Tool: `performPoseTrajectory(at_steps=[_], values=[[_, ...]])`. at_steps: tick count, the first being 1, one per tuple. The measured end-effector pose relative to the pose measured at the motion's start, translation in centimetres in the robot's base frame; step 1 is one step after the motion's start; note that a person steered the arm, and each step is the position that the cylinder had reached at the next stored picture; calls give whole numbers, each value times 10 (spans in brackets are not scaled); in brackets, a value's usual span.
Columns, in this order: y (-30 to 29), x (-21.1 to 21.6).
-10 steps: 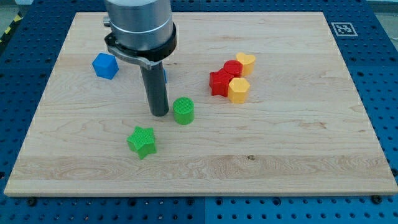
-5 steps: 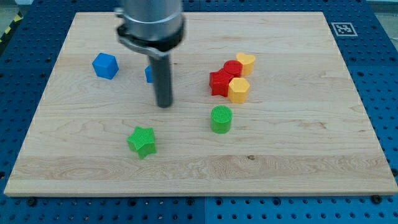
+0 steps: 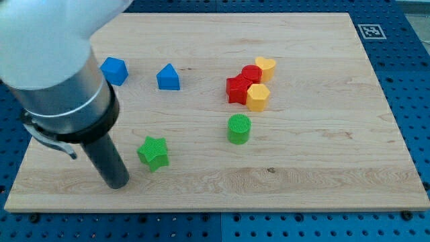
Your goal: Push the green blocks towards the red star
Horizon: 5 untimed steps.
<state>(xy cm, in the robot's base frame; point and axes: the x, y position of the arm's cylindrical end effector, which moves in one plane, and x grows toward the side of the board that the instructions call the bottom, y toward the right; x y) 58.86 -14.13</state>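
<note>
The green cylinder (image 3: pixel 238 128) stands just below the cluster that holds the red star (image 3: pixel 237 89), a red cylinder (image 3: pixel 252 73), a yellow heart (image 3: pixel 266 66) and a yellow hexagon (image 3: pixel 258 97). The green star (image 3: pixel 154 152) lies at the lower left of the board, far from the red star. My tip (image 3: pixel 117 183) rests on the board just left of and slightly below the green star, with a small gap between them.
A blue cube (image 3: pixel 114 70) and a blue triangular block (image 3: pixel 168 78) sit at the upper left. The arm's grey body (image 3: pixel 57 74) covers the board's left edge. The wooden board (image 3: pixel 316 148) lies on a blue perforated table.
The green cylinder was pushed right to below the red star cluster. My tip then swung from the board's middle down to the lower left, beside the green star. The blue triangular block is uncovered.
</note>
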Motion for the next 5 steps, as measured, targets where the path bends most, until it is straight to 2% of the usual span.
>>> performPoseTrajectory(at_steps=[2, 4, 5], values=[[20, -24], [72, -26], [73, -32]])
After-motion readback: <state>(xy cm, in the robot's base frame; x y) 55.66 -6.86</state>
